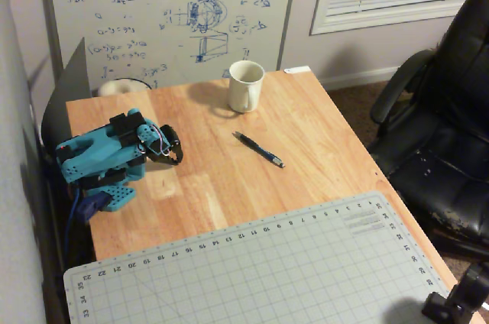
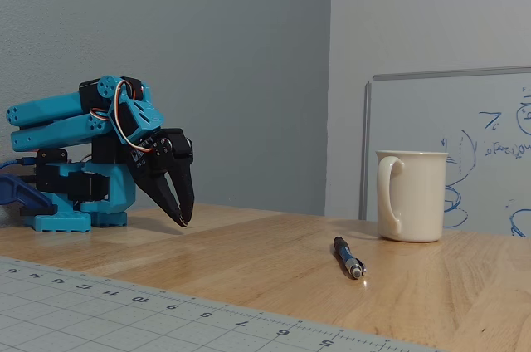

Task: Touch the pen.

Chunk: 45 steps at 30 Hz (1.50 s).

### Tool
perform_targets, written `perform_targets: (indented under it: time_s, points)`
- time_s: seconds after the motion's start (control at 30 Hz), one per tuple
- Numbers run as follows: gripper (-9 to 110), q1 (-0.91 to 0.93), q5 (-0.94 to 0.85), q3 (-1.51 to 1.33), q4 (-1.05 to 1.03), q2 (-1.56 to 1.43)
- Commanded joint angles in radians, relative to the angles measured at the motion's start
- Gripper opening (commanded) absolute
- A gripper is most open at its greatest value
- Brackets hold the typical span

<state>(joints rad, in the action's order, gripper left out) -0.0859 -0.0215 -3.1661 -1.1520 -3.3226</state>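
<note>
The pen [image 1: 258, 149] is slim and dark with a silvery tip. It lies flat and diagonal on the wooden table [image 1: 321, 140], just in front of the white mug [image 1: 246, 85]. In the fixed view the pen [image 2: 348, 257] rests left of the mug [image 2: 412, 196]. My blue arm is folded at the table's left side. Its black gripper [image 1: 176, 158] points down, a hand's width or more left of the pen. In the fixed view the gripper [image 2: 183, 221] hovers just above the wood, its fingers closed together and holding nothing.
A grey cutting mat [image 1: 267, 270] covers the near part of the table. A whiteboard [image 1: 168, 18] leans behind the table. A black office chair [image 1: 443, 133] stands at the right. Bare wood lies between gripper and pen.
</note>
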Motion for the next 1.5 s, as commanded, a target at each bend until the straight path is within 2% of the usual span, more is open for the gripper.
perform_targets:
  time_s: [0.0, 0.13, 0.23, 0.6, 0.9, 1.1, 1.47]
  points:
    - [1, 0.009, -0.002, 0.095, 0.018, -0.026]
    - [1, 0.0, 0.0, 0.209, 0.064, 0.026]
    - [1, -0.002, -0.003, 0.293, 0.135, 0.181]
    - [1, 0.002, -0.003, 0.841, 0.614, 1.272]
    - [1, 0.012, -0.005, 1.345, 0.675, 1.816]
    - [1, 0.014, -0.005, 1.505, 0.658, 1.968]
    - [1, 0.015, 0.0, 1.505, 0.557, 1.983]
